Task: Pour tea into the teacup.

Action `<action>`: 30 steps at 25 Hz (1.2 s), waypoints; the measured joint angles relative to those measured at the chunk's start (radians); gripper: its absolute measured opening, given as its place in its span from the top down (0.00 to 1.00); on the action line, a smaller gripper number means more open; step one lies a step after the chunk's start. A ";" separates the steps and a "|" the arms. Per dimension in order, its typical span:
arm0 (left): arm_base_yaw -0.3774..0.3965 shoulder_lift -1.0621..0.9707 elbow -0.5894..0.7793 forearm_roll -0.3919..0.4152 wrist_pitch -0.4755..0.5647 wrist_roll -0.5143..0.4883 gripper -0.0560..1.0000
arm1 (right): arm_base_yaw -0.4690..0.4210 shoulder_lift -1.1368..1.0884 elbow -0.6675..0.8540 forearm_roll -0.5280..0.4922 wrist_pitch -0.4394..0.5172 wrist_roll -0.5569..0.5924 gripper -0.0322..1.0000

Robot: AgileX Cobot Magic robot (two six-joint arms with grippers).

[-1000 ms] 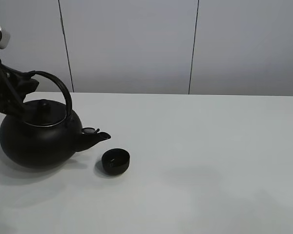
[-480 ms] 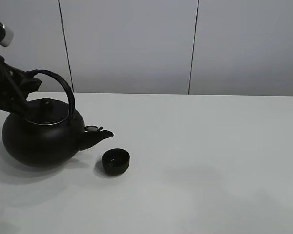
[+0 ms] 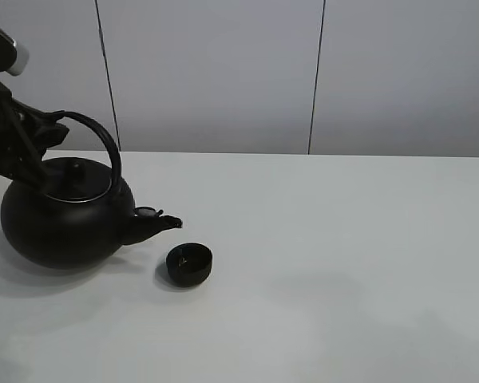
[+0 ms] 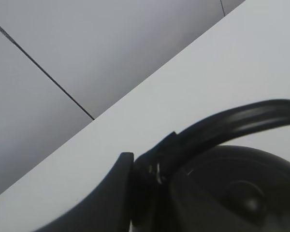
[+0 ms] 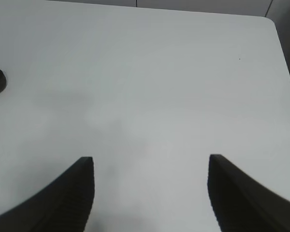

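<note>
L jaws pinch arched handle (image 3: 98, 137) of black teapot (image 3: 64, 227), left of frame. Teacup (image 3: 189, 264) upright on table (image 3: 343, 255), lower left of centre, near spout (image 3: 153, 224), not touching. R jaws spread wide over table.

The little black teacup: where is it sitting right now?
In the exterior high view, the teacup stands on the white table, left of centre, just in front of the spout of the teapot, not touching it.
</note>
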 joint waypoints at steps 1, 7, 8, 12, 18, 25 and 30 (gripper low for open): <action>0.000 0.000 0.000 0.000 0.001 0.008 0.84 | 0.000 0.000 0.000 0.000 0.000 0.000 0.52; 0.000 0.000 -0.001 -0.002 0.008 0.015 0.84 | 0.000 0.000 0.000 0.000 0.000 0.000 0.52; 0.000 0.000 -0.001 -0.002 0.008 0.016 0.84 | 0.000 0.000 0.000 0.000 0.000 0.000 0.52; 0.000 0.000 -0.001 -0.002 0.008 0.018 0.84 | 0.000 0.000 0.000 0.000 0.000 0.000 0.52; 0.000 0.000 -0.001 -0.002 0.008 0.018 0.84 | 0.000 0.000 0.000 0.000 0.000 0.000 0.52; 0.000 0.000 -0.001 -0.002 0.009 -0.010 0.84 | 0.000 0.000 0.000 0.000 0.000 0.000 0.52; 0.000 0.000 -0.001 -0.002 0.002 -0.179 0.84 | 0.000 0.000 0.000 0.000 0.000 0.000 0.52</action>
